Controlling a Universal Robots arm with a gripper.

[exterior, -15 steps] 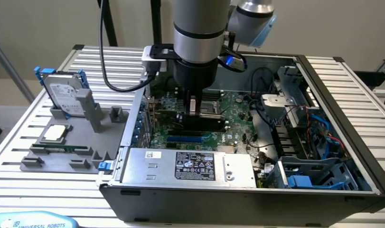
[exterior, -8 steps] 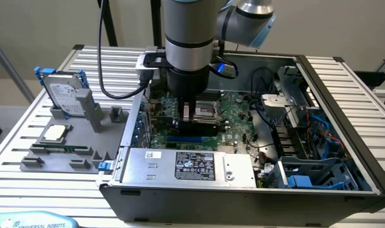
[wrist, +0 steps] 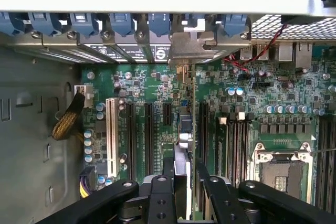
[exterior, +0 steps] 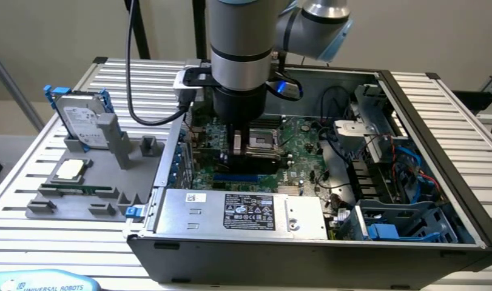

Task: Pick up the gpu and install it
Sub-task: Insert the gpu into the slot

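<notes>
On the exterior view's left, a hard drive (exterior: 82, 123), a processor (exterior: 71, 170) and a memory stick (exterior: 77, 188) are seated on a grey fixture (exterior: 84, 209). Rightward, inside the open computer case (exterior: 440, 139), the gripper (exterior: 252, 161) is clamped on the gpu (wrist: 181, 166), which is held upright over the motherboard (wrist: 152, 82) expansion slots, with its bracket at the rear panel.

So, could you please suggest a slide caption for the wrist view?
Gripper holding the gpu edge-on at the expansion slots of the motherboard.
</notes>
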